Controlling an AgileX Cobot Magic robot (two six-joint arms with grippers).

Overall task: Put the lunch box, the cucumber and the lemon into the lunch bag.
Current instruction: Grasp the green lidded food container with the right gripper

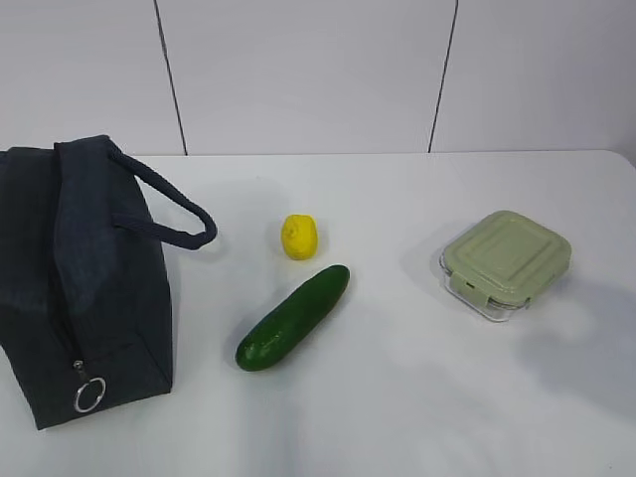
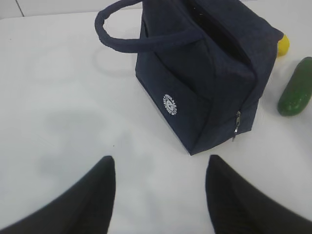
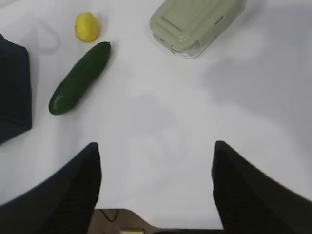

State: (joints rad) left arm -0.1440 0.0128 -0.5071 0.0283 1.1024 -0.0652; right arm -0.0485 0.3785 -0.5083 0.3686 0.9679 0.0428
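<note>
Start of packing: the lunch bag [image 1: 84, 288] stands with its zipper open, a dark gap showing along the top. The left gripper [image 2: 160, 195] hangs with fingers spread, empty, the bag just ahead; the right gripper [image 3: 156, 187], likewise spread and empty, faces the cucumber [image 3: 79, 78], lemon [image 3: 87, 27] and lunch box [image 3: 195, 22], all well apart from its fingers

A lab-like test setup — bare and staged. A plain white bench [image 1: 417, 397] stands against white wall panels [image 1: 298, 70] with dark seams.
</note>
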